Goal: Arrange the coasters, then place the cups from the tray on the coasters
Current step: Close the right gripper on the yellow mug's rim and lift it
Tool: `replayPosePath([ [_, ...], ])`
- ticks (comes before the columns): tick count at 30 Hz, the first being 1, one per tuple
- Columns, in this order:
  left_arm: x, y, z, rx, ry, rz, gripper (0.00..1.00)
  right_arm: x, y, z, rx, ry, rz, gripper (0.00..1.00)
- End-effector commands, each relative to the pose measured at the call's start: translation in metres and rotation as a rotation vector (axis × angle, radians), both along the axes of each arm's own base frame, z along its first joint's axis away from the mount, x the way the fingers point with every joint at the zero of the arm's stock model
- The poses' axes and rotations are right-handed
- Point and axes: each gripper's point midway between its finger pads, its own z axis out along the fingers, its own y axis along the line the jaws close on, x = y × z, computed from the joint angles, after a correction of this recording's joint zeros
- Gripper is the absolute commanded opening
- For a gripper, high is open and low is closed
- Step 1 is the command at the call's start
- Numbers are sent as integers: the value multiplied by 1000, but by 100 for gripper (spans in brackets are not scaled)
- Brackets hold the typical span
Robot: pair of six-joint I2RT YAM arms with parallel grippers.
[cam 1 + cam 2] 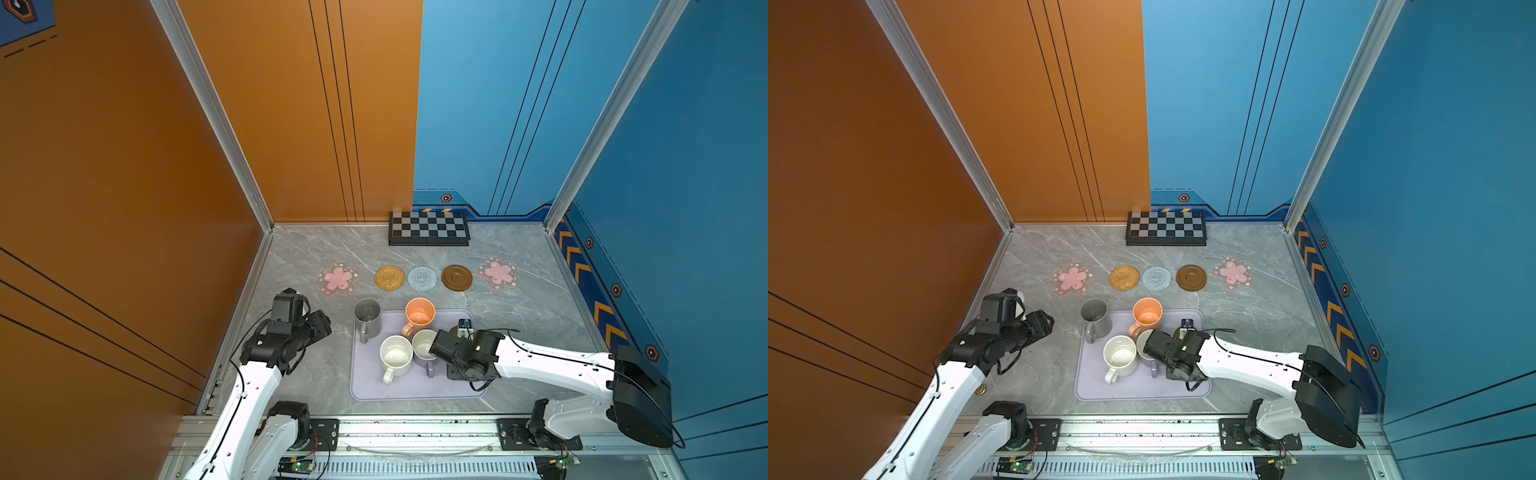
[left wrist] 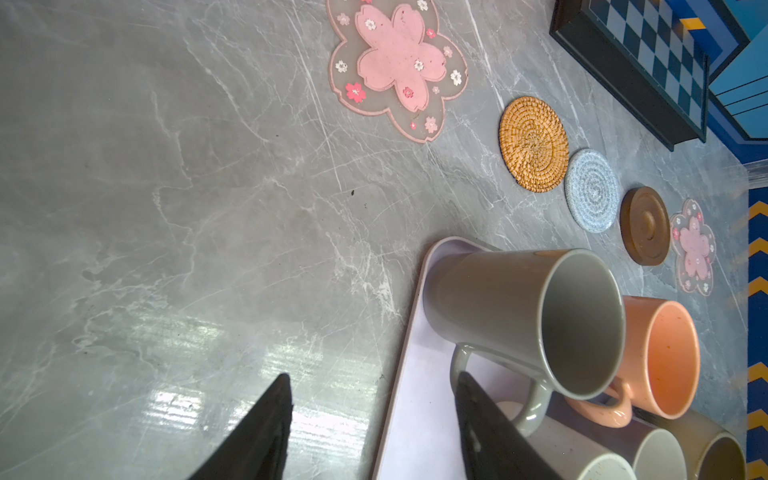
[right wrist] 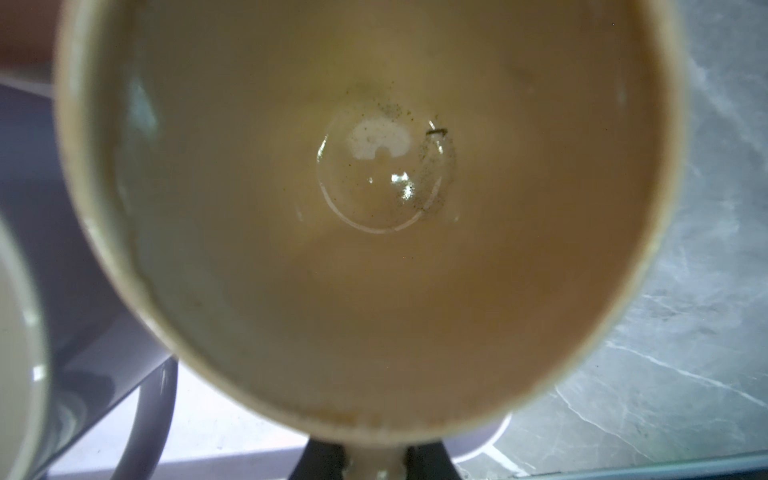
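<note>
Five coasters lie in a row: a flower one (image 1: pixel 338 278), rattan (image 1: pixel 390 277), grey-blue spiral (image 1: pixel 422 278), brown wooden (image 1: pixel 457 277) and a second flower one (image 1: pixel 498 272). In front of them the lavender tray (image 1: pixel 415 390) holds the grey cup (image 1: pixel 367 318), orange cup (image 1: pixel 419 313), speckled white cup (image 1: pixel 395 355) and lavender cup (image 1: pixel 423 345). My right gripper (image 3: pixel 376 463) is shut on the handle of the beige-yellow cup (image 3: pixel 374 208) at the tray's far right corner. My left gripper (image 2: pixel 374 399) hangs open over the table left of the tray, near the grey cup's handle (image 2: pixel 536 399).
A black-and-white checkerboard (image 1: pixel 429 228) lies flat at the back wall behind the coasters. Orange and blue walls close in the marble table (image 1: pixel 299 374) on the left, back and right. A metal rail (image 1: pixel 415 428) runs along the front edge.
</note>
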Motion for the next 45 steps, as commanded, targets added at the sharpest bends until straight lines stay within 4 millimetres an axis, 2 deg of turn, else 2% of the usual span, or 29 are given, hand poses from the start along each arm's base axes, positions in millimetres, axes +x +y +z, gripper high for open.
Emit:
replayPosePath([
  [1, -7, 0, -11, 21, 35, -21, 63, 5, 0, 8, 15, -58, 30, 0],
  [11, -6, 0, -14, 40, 47, -22, 64, 13, -4, 27, 65, -109, 36, 0],
  [19, -7, 0, -18, 45, 67, -24, 64, 23, -20, 40, 29, -174, 34, 0],
  [33, -7, 1, -18, 58, 74, -23, 65, 0, -21, 7, 16, -33, 38, 0],
  [34, -7, 2, -18, 58, 73, -22, 65, -1, -22, 5, 13, -29, 33, 4],
  [40, -8, 2, -16, 61, 66, -20, 65, -7, -14, -2, 15, 6, 59, 14],
  [45, -8, 3, -15, 66, 59, -16, 64, -11, -6, -10, 29, 41, 69, 15],
])
